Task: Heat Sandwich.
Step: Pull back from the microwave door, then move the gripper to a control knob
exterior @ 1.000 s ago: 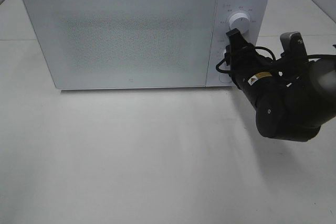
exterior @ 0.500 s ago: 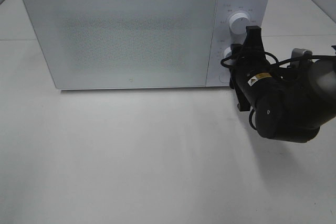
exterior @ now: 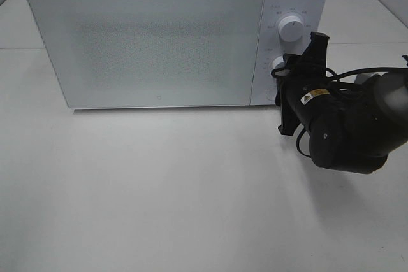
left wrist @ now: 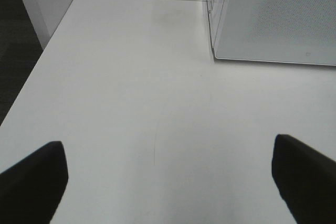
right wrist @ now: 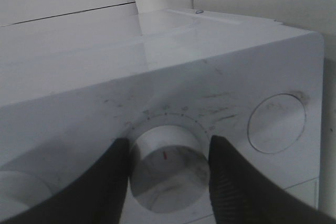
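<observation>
Sandwich is not visible in any view. My guess is it's inside the microwave [exterior: 159, 36], but the frosted door [exterior: 146, 39] is closed and nothing shows through it. The move turns on the lower dial [right wrist: 168, 174] on the right-hand control panel, below the upper dial [exterior: 292, 28]. The right gripper [right wrist: 169, 148] sits straight on it from the near side. Its fingers [right wrist: 113, 182] flank the dial on opposite sides and look closed onto its rim, so the wrist roll axis lines up with the dial axis coming out of the panel. A red tick on the dial face shows between the fingers, and the round button [right wrist: 276, 123] is just beside it, untouched. The left gripper [left wrist: 168, 182] is well off to the left over the bare table [exterior: 159, 189], jaws wide apart and empty. So the right arm is the one placed to act. Next is likely a twist to set the time; the risk is slipping on the smooth rim.
</observation>
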Tool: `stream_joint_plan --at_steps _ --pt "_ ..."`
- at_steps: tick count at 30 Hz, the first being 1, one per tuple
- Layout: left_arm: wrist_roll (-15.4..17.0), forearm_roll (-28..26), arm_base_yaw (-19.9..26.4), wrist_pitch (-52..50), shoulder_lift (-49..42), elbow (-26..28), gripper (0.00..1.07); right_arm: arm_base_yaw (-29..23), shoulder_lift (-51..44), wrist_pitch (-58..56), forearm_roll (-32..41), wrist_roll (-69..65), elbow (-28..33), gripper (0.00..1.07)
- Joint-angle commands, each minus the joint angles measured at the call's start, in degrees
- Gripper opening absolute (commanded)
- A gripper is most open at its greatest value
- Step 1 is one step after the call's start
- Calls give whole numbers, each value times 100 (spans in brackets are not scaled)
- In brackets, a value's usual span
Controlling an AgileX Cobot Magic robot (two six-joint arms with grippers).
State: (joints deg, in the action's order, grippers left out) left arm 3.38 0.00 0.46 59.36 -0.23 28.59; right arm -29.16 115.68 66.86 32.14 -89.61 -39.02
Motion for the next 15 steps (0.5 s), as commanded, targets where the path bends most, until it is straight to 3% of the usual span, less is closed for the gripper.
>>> stream_joint_plan --at_steps 1,15 --pt "-6 -46 17 -46 -155 -23 101 40 -80 1066 132 -52 -63 8" --pt "-6 -46 17 -46 -155 -23 101 40 -80 1066 120 63 -63 15"
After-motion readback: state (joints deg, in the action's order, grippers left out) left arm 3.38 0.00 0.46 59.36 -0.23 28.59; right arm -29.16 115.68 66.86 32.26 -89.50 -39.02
